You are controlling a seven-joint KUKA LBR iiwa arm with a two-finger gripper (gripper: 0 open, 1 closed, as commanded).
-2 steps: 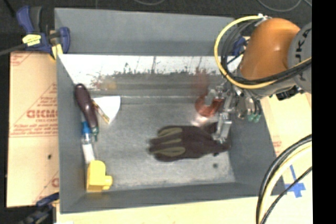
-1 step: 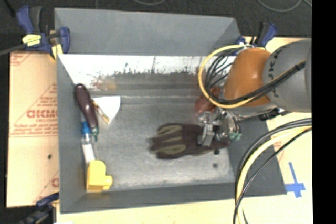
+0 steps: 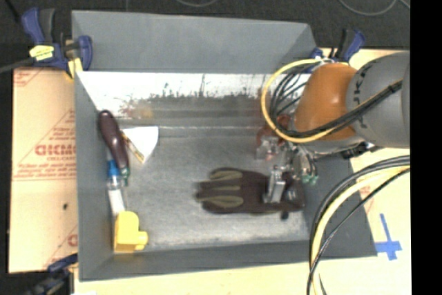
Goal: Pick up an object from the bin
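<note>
1. The gripper (image 3: 278, 184) is hanging low over the cuff end of a dark glove (image 3: 228, 191); whether it is clenched or released cannot be told.
2. The glove is lying flat on the floor of the bin (image 3: 200, 148), near the right edge, with its digits pointing toward the left edge.
3. The arm's orange cover (image 3: 324, 101) and looped cables (image 3: 275, 99) are sitting just behind the gripper, by the bin's right edge.
4. Along the left edge, a dark-handled tool (image 3: 112, 140), a white-and-blue tube (image 3: 114, 191) and a yellow block (image 3: 129, 232) are lying in a line, well apart from the glove.
</note>
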